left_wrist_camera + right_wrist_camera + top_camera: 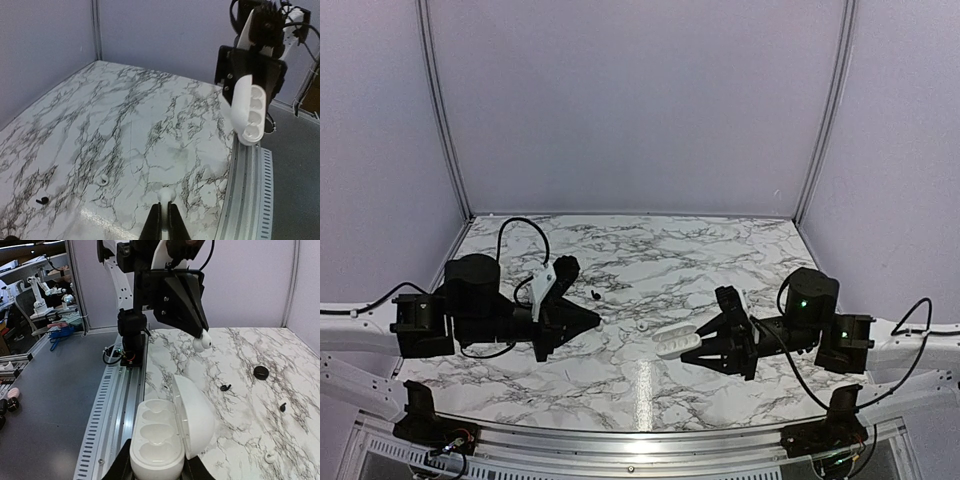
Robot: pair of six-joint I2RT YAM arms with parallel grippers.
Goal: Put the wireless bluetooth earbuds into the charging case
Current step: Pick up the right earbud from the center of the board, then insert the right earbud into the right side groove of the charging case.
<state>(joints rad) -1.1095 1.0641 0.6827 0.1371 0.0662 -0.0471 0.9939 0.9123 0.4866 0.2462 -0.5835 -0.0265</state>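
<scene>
Now the left gripper (165,212) pinches a white earbud (166,195), holding it above the marble table (125,125) and pointing it right. The right gripper (710,345) clamps the open white charging case (159,437) with its cavities facing the earbud, probably to offer a slot. A second white earbud (103,180) lies between the arms, and a black earbud (42,200) lies farther back.

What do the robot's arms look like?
The left arm and right arm are chunky and black with round joints. The left gripper and right gripper are black, pointed wedges with two fingers. A black cable loops over the left arm, which carries a white piece. Small green lights glow on the right arm.
</scene>
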